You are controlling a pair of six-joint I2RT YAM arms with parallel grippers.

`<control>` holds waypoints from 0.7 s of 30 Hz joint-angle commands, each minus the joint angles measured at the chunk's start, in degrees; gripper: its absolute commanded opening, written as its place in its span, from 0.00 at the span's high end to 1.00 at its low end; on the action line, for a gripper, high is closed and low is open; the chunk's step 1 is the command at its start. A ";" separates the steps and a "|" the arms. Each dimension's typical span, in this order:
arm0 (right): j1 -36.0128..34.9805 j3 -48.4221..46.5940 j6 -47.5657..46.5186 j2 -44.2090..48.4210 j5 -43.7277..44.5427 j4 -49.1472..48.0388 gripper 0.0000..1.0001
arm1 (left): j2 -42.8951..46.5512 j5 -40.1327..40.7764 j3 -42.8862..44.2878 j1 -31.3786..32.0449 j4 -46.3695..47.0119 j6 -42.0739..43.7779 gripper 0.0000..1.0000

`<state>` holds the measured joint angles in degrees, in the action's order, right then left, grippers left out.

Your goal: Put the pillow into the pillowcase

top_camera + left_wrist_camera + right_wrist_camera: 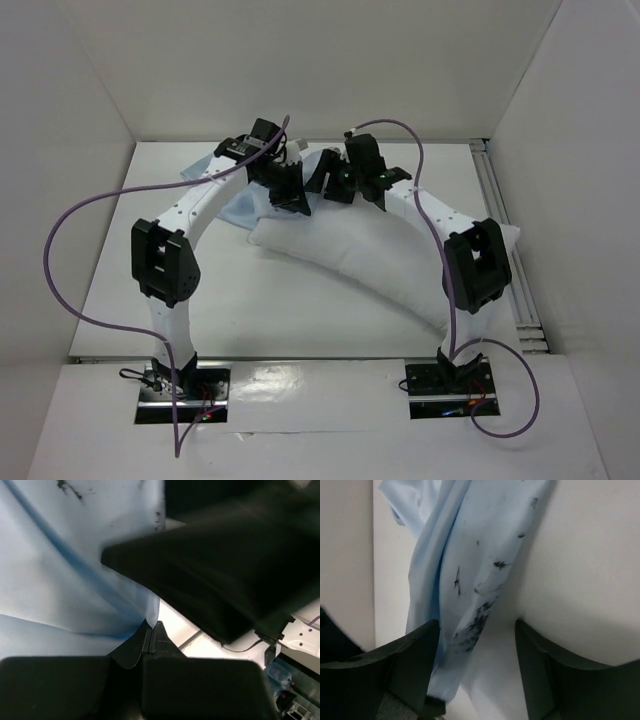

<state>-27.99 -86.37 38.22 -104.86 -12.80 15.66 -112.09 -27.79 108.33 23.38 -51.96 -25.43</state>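
Mouth-opening step, by the look of it. Left gripper (151, 630) clamps the pillowcase (60, 580) edge. Right gripper (477, 622) stands spread astride a hanging fold (nothing gripped). Pillow (350, 255) lies on the table (300, 320), beside the case. Next: right should close on the opposite edge.

Your left arm (165, 260) and right arm (478, 262) arch inward, wrists almost meeting at the far middle. Your left pincer (151, 632) is pinched tight on the pillowcase (60, 570). Your right pincer (476, 630) has its 2 fingers wide apart.
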 commanded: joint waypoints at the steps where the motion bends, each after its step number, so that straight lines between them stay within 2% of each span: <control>1: -0.75 -0.73 4.06 -3.67 -2.41 -2.13 0.33 | 3.72 -0.25 -0.58 0.00 1.25 1.61 1.00; 2: -0.75 -0.73 4.93 -4.38 -1.80 -1.60 0.65 | 4.33 -0.25 -1.10 0.00 1.25 1.61 1.00; 3: -0.75 -0.73 5.46 -4.39 -1.79 -1.60 0.84 | 4.86 -0.25 -1.11 0.00 1.25 2.31 0.98; 4: 0.03 0.92 5.46 -4.39 0.21 -2.12 1.00 | 4.87 0.62 -1.63 0.00 1.25 2.32 0.85; 6: 1.17 3.04 5.99 -3.25 1.01 -3.18 1.00 | 6.88 3.87 -2.24 0.00 0.64 4.06 0.54; 7: 1.79 5.05 5.99 -1.59 2.06 -3.79 1.00 | 7.58 5.54 -3.29 -0.52 -0.32 4.07 0.29; 8: 3.01 5.68 5.99 -0.79 2.07 -3.80 1.00 | 8.37 9.64 -4.26 -0.52 -0.94 4.77 0.21; 11: 5.56 6.21 4.15 0.44 2.07 -3.27 1.00 | 12.41 16.34 -10.75 -2.44 1.14 3.82 0.16; 13: 6.10 5.69 3.09 0.44 1.55 -2.13 1.00 | 15.66 24.25 -19.24 -2.46 5.45 1.62 0.27; 15: 7.50 5.08 1.78 0.44 0.40 -1.60 1.00 | 20.41 27.43 -25.51 -4.03 14.11 -0.05 0.29; 18: 7.51 3.93 1.25 -0.16 -0.47 -1.07 1.00 | 22.70 23.77 -33.96 -6.67 23.88 -3.03 0.19; 21: 8.04 3.40 0.72 -0.70 -1.27 -0.46 1.00 | 22.71 20.95 -38.80 -8.96 28.75 -6.54 0.16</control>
<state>-21.04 -82.00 41.82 -105.97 -15.03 10.85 -90.41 -6.07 71.94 16.08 -34.26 -27.51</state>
